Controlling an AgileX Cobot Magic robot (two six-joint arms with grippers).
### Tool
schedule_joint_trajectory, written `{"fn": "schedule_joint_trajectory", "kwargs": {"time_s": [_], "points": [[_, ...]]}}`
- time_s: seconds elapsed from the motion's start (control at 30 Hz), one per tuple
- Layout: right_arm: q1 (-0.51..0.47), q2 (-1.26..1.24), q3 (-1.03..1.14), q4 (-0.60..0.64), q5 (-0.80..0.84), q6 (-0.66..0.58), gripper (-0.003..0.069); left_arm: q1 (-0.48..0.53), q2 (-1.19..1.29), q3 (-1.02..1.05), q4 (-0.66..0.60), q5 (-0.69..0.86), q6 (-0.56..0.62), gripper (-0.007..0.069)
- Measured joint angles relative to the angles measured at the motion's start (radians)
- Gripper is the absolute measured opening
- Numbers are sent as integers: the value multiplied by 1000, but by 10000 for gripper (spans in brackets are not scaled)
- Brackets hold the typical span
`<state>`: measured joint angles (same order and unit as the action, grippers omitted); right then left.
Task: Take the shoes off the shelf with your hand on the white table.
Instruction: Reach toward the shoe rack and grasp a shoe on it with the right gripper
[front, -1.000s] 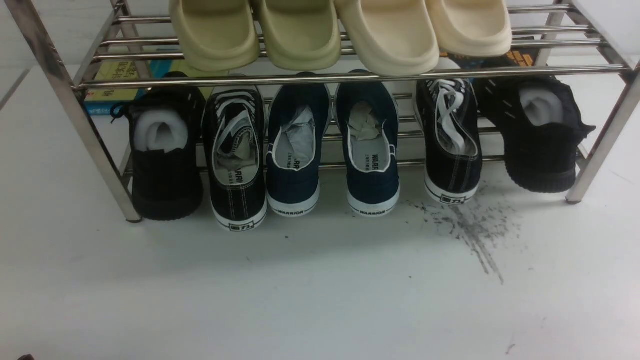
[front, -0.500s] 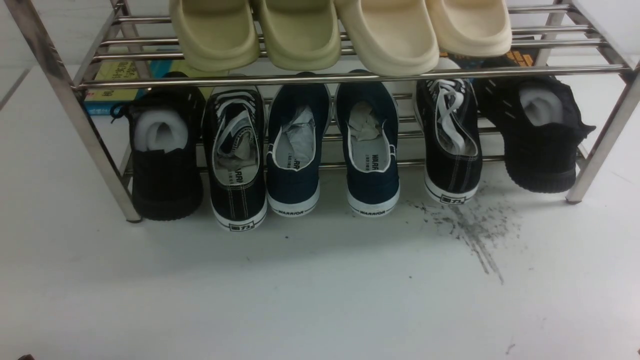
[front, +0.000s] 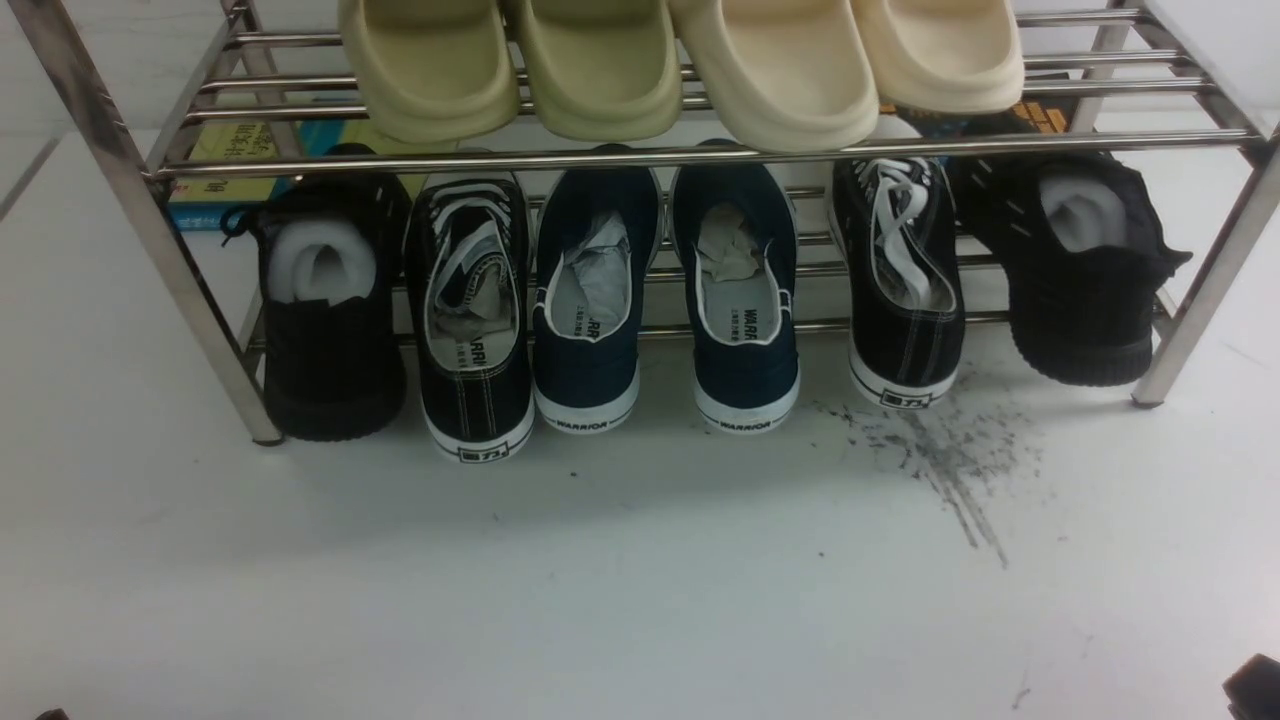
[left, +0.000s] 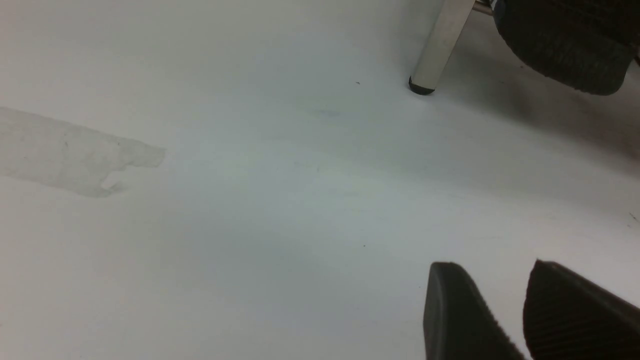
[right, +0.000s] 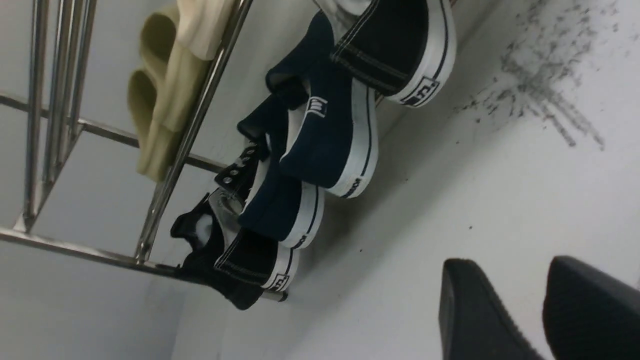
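- While both arms hang low over the table (front: 640, 600), my left claw (left: 500, 295) stands part open with nothing between its fingers, and so does my right claw (right: 515, 300).
- Only a black corner of my right arm shows in the front view, at the table's near edge; of the left there is just a tiny tip in the bottom left corner.
- Grey scuffs (front: 950, 470) streak the table ahead of my right claw, just short of the shelf (front: 700, 155).
- On the lower tier, mid-row, sit the left shoe (front: 587, 340) and right shoe (front: 745, 340), toes in, heels overhanging the front rod towards me.
- I judge them light: soft canvas that will give under a pinch, a stiffer rubber sole, and paper stuffing that keeps the toe in shape.
- Best hold, I think, is the heel, with one finger inside the collar and one outside on the back.
- A lace-up (front: 475, 340) crowds the left shoe; the right shoe has room on both sides.
- With the upper tier's front rod low above, I would draw them out rather than lift.
- Furthest up, slides (front: 780, 70) lie on that tier.
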<state>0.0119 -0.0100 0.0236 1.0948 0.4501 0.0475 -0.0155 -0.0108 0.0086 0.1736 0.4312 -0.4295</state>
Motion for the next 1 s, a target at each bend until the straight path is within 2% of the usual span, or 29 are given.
{"fn": "schedule_joint_trajectory", "kwargs": {"time_s": [0.17,0.23,0.27,0.37,0.43,0.57,0.6,0.63,0.73,0.8,0.93,1.0], "points": [[0,0,-19,46,-23,-149,209,0,0,0,0,0,0,239],[0,4,-65,42,-39,-212,167,0,0,0,0,0,0,239],[0,29,-127,17,-46,-273,114,0,0,0,0,0,0,239],[0,120,-246,-83,-30,-356,21,0,0,0,0,0,0,239],[0,223,-343,-193,27,-381,-4,0,0,0,0,0,0,239],[0,484,-521,-448,211,-343,0,0,0,0,0,0,0,239],[0,484,-521,-448,223,-343,0,0,0,0,0,0,0,239],[0,632,-592,-578,318,-283,0,0,0,0,0,0,0,239],[0,812,-668,-702,437,-206,1,0,0,0,0,0,0,239],[0,935,-725,-738,506,-180,1,0,0,0,0,0,0,239],[40,1107,-836,-695,615,-206,2,0,0,0,0,0,0,239],[144,1194,-924,-658,673,-213,2,0,0,0,0,0,0,239]]}}
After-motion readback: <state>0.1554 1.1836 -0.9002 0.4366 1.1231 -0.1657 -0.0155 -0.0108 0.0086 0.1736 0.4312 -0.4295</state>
